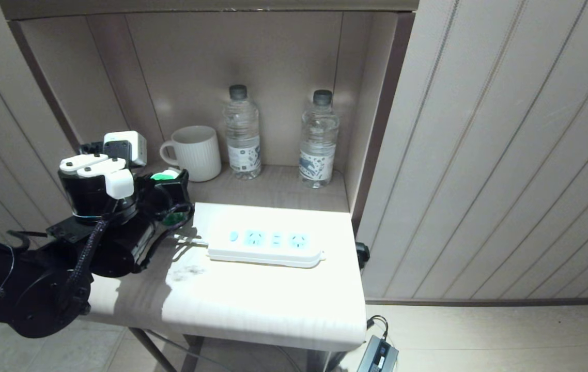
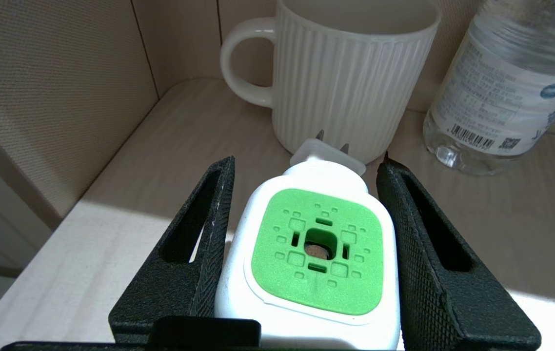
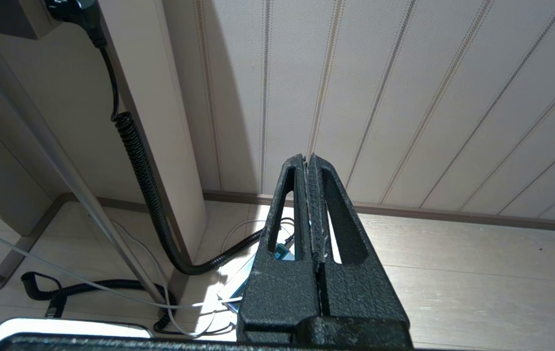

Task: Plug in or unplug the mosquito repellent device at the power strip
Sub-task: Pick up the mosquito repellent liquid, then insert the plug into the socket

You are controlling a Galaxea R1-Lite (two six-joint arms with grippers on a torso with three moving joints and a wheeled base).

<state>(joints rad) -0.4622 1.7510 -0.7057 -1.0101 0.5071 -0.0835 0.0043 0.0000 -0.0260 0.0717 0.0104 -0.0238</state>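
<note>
We see the mosquito repellent device (image 2: 314, 253), white-bodied with a green vented face, clamped between the two black fingers (image 2: 194, 253) of the left gripper (image 2: 307, 165), its metal plug prongs pointing toward a ribbed white mug (image 2: 350, 78). In the head view the left gripper (image 1: 172, 194) sits at the left of the frame, above the far left part of the tabletop (image 1: 252, 305), with a patch of the device's green (image 1: 161, 176) showing at its tip. The power strip (image 1: 265, 247) lies flat at the centre of that frame, to the right of the gripper and apart from it, its row of sockets facing up with nothing plugged in. Behind it, in the recessed shelf, we find the mug (image 1: 194, 153) and two clear water bottles (image 1: 242, 133) standing upright, side by side. A white cube-shaped block (image 1: 126, 147) sits on the left arm. The right gripper (image 3: 310, 204) hangs low beside the panelled wall, its fingers pressed together on nothing, with a coiled black cable (image 3: 146, 185) on the floor nearby.
</note>
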